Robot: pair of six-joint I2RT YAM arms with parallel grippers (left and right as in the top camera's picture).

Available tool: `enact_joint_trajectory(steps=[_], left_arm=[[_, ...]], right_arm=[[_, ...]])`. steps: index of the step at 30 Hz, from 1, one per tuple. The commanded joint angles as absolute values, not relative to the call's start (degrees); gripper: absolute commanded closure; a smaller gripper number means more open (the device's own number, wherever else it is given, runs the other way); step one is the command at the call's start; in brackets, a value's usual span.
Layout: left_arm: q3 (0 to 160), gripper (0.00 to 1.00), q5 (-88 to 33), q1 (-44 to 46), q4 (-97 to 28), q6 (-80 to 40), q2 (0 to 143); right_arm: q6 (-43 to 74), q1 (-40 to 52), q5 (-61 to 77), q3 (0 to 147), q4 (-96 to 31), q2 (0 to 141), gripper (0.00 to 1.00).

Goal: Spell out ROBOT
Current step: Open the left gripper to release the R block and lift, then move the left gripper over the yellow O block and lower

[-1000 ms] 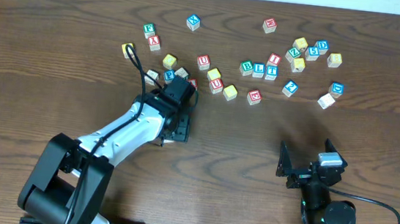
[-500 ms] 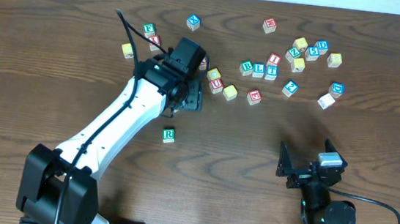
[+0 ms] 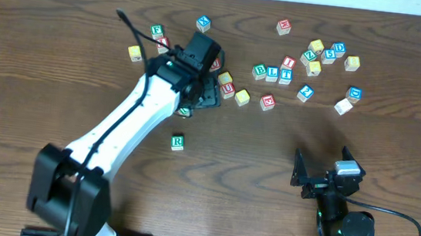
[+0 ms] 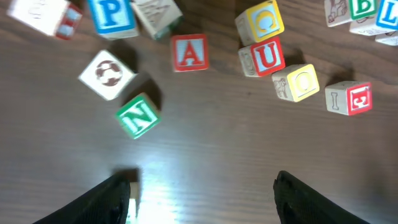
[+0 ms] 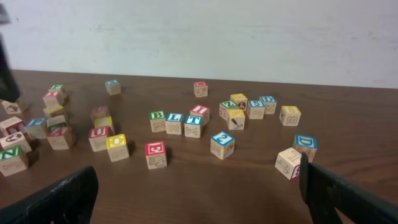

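A green R block [image 3: 178, 142] lies alone on the table in front of the block cluster. My left gripper [image 3: 203, 100] [image 4: 205, 205] is open and empty, hovering over the left cluster. Ahead of it in the left wrist view lie a green N [image 4: 138, 115], a red A [image 4: 189, 52], a red U [image 4: 267, 56] and a yellow block with a round letter [image 4: 297, 81]. Green B [image 3: 259, 71] [image 5: 157, 120], blue L [image 3: 272, 73] and blue T [image 3: 285, 77] [image 5: 193, 126] sit in a row. My right gripper [image 3: 323, 169] [image 5: 199, 199] is open and empty at the front right.
Several more letter blocks are scattered along the back, from the left group [image 3: 157, 31] to the right group [image 3: 333, 54]. A red E block [image 3: 267, 102] lies beside the yellow one. A pale block edge [image 4: 132, 198] shows beside my left finger.
My left gripper has lifted off the R block, left it on the table, and swung back to the block cluster. The right arm has not moved.
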State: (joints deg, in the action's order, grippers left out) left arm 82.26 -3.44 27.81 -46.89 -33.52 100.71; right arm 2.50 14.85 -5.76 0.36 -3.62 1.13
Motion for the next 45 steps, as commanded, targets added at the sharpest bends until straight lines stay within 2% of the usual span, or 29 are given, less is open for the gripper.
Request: enact_joint_trajectory(steps=[1,27,45], left_arm=[[86.65,0.27,-5.41,29.39,-47.09,-35.07,105.62],[98.78,0.28,-5.58,37.74,-43.27,-43.44,120.07],[101.14,0.30,-0.34,38.28,-42.76,-48.49,125.34]], right_arm=[[2.07,14.28,-5.41,0.32,-3.84,1.15,0.01],[2.07,14.28,-5.41,0.32,-3.86,1.15,0.01],[2.07,14.28,-5.41,0.32,-3.86,1.15,0.01]])
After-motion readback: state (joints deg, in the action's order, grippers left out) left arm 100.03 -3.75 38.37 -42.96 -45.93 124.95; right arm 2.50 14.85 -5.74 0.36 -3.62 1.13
